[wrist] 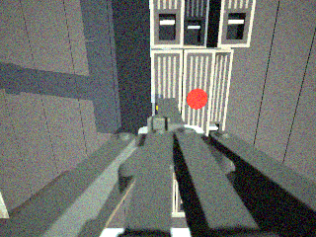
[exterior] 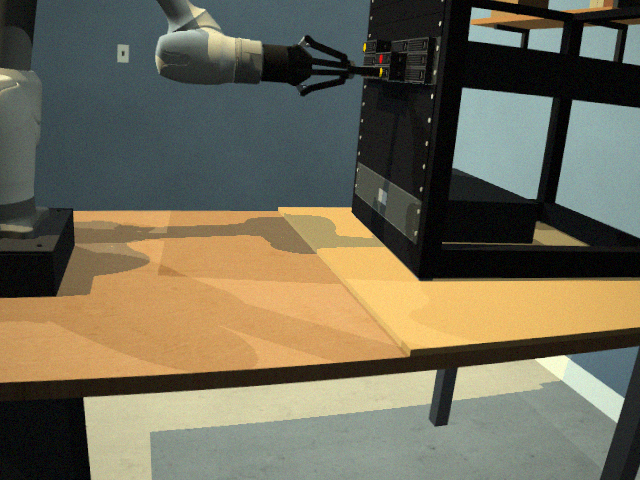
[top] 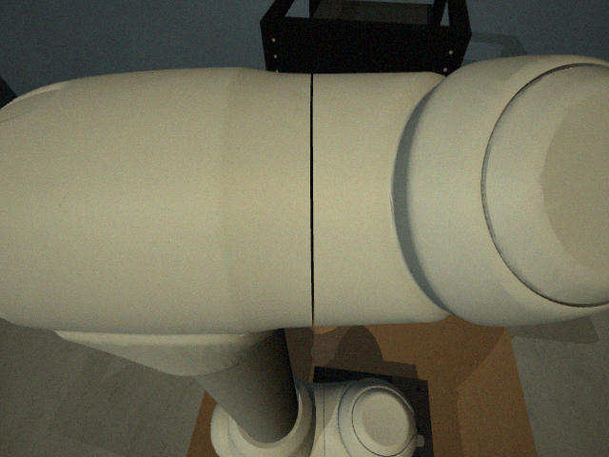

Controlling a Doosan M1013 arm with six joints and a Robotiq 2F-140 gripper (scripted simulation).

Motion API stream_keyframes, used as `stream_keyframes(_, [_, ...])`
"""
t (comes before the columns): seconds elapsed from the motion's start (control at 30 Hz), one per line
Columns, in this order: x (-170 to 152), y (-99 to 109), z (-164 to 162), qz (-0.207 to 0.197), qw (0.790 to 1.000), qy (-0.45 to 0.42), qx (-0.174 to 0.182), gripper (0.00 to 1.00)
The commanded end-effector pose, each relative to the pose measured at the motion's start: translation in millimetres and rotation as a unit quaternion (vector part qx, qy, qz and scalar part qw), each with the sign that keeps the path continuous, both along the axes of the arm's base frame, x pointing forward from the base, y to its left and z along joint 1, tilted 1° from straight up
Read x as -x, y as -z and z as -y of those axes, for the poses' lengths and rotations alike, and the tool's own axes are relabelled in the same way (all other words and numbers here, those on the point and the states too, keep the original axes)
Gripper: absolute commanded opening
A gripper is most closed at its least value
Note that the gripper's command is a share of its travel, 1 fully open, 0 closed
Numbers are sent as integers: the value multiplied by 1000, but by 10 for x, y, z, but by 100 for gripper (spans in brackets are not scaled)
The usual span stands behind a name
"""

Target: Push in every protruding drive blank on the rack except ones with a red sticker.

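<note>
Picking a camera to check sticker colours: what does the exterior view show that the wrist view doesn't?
Only exterior: most of the rack on the table, the arm, and yellow stickers above and below the red one. Only wrist: the blanks' ribbed faces close up. Both: the shut, empty tool at the blanks, and the red sticker.

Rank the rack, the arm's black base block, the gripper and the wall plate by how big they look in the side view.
1. Rack
2. Base block, partly cut off by the frame edge
3. Gripper
4. Wall plate
</note>
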State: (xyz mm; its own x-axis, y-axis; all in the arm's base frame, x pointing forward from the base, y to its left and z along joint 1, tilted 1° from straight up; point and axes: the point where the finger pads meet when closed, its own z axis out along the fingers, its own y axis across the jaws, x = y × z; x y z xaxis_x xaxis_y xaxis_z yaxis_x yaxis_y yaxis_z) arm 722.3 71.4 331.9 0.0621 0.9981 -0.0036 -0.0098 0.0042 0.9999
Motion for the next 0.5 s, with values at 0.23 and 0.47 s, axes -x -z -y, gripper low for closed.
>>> stream_keyframes(0.23, [-119,-58,26,3,1000,1,-2,10])
stream_keyframes(0.47, [-119,-58,26,3,1000,1,-2,10])
